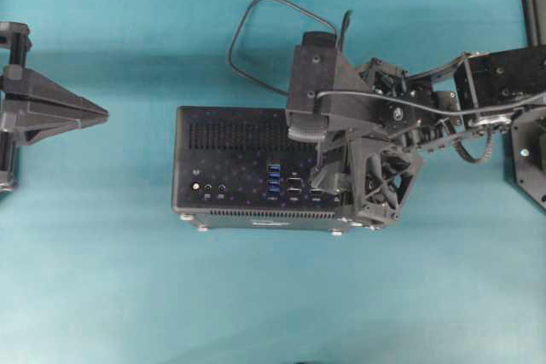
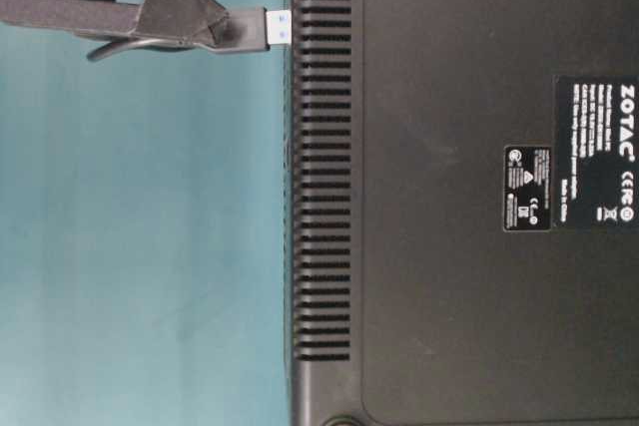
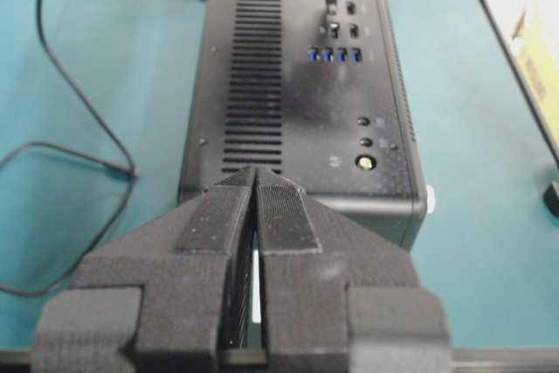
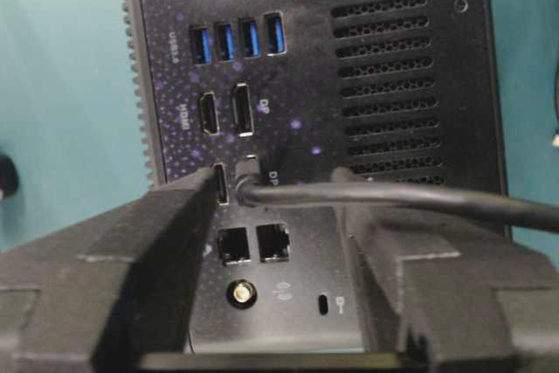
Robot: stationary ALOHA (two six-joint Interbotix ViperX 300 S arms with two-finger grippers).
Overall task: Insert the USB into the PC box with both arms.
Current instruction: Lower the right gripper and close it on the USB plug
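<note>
USB (image 4: 247,183) plug sits between right gripper (image 4: 279,207) fingers, above PC box (image 4: 402,85).

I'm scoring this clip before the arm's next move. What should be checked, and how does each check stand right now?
1. Plug seated in the computer box: not ok; its blue-lined tip is still exposed at the box's face.
2. Plug lined up with the blue ports: not ok; it sits by the sockets further along.
3. Right claw firm on the plug: cannot tell; the fingers flank it, with space showing.
4. Left claw bracing the box: not ok; it is shut and clear of the box's end.
5. Cable free: ok; it lies in a loose loop behind the box.
</note>
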